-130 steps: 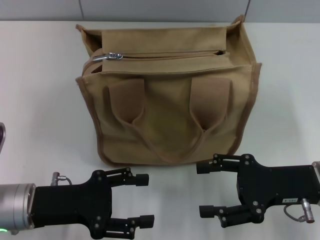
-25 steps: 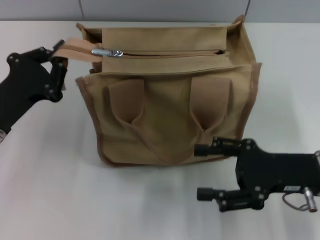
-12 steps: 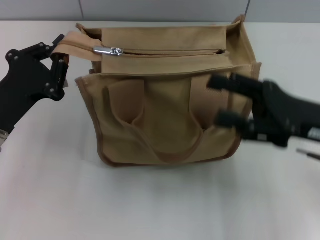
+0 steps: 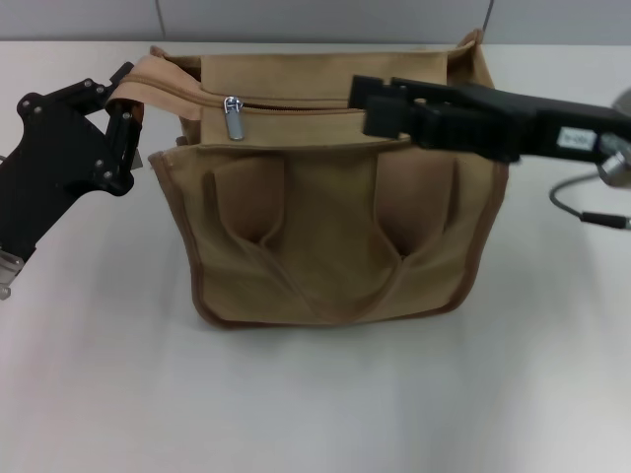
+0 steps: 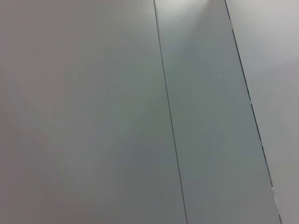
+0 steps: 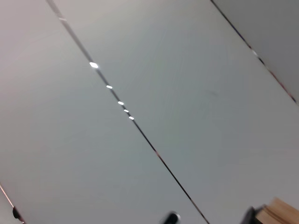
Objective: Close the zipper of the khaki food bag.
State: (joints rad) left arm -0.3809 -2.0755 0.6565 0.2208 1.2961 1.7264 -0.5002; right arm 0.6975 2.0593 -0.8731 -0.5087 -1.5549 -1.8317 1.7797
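The khaki food bag (image 4: 335, 227) stands upright in the middle of the white table in the head view, its handles lying against its front. The zipper (image 4: 335, 102) runs along its top, and the silver pull tab (image 4: 235, 118) hangs down near the left end. My left gripper (image 4: 120, 97) is at the bag's top left corner, shut on the zipper's fabric end tail (image 4: 158, 75), which it holds pulled out to the left. My right gripper (image 4: 380, 106) reaches in from the right over the top of the bag. It is open and empty, well to the right of the pull tab.
The white table (image 4: 315, 394) extends in front of the bag and on both sides. A grey panelled wall (image 5: 140, 112) fills the left wrist view and also the right wrist view (image 6: 140, 93). A tan corner (image 6: 280, 212) shows at the edge of the right wrist view.
My right gripper has risen from the table in front of the bag's right side to above its top. The pull tab has flipped from lying flat to hanging down. My left gripper has closed on the zipper's end tail.
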